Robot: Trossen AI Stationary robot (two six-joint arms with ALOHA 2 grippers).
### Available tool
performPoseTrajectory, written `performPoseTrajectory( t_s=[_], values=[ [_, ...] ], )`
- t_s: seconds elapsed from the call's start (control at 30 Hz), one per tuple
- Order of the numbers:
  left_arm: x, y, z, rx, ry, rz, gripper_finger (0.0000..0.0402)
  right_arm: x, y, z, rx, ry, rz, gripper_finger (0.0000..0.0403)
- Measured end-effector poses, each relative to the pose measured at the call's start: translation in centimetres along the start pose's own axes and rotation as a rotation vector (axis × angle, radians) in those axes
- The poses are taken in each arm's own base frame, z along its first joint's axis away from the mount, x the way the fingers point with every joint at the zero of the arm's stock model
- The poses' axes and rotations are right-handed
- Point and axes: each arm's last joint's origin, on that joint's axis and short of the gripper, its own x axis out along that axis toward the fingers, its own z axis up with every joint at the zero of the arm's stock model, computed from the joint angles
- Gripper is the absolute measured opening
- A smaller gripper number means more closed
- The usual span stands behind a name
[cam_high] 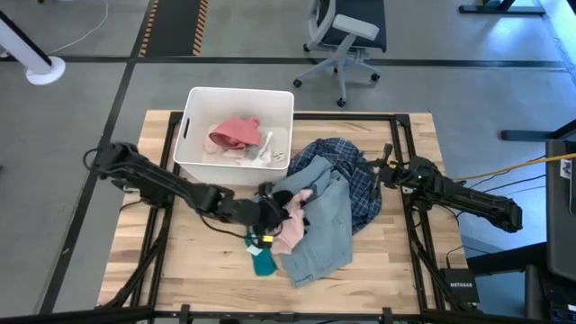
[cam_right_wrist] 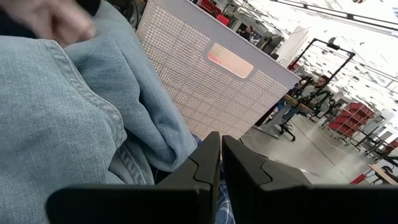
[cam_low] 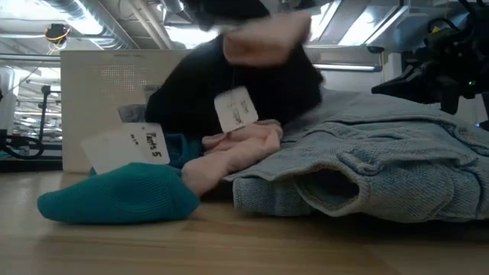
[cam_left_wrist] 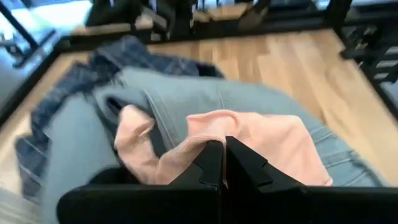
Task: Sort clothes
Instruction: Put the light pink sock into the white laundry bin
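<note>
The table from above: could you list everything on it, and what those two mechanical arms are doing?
white bin: one, table's far left, holds a pink-red garment
denim: one, light blue, table centre
plaid shirt: one, dark blue, under the denim
pink piece: one, pale pink, at the denim's left edge
teal sock: one, beside the pink piece
table: one, wooden
left pincer: shut on the pink piece
right pincer: shut, at the plaid shirt's right edge

Overhead looks straight down; low view level, close; both share denim [cam_high: 317, 236].

Grey floor with a swivel chair [cam_high: 346, 40] and hazard-striped mat [cam_high: 176, 25].
</note>
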Motion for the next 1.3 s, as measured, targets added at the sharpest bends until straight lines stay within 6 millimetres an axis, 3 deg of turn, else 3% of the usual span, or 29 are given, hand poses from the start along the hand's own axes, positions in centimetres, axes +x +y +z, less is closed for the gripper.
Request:
performPoseTrajectory(
  t_s=[0.27,0.67,0.93,1.13,1.3],
  values=[
    [4.1,-1.5,-2.5,-0.009,0.029,0.003,0.0006,0.0,0.0,0.0,0.0,0.0,0.0,0.0035],
    [5.4,-0.5,-2.9,-0.113,0.035,0.036,0.0009,0.0,0.0,0.0,0.0,0.0,0.0,0.0035],
    [5.9,0.7,-3.0,-0.262,0.039,0.069,0.0088,0.0,0.0,0.0,0.0,0.0,0.0,0.0035],
    [5.9,0.9,-3.0,-0.295,0.038,0.074,0.0152,0.0,0.0,0.0,0.0,0.0,0.0,0.0035],
    [5.5,0.6,-2.8,-0.247,0.039,0.063,0.0175,0.0,0.0,0.0,0.0,0.001,0.0,0.0035]
  ],
)
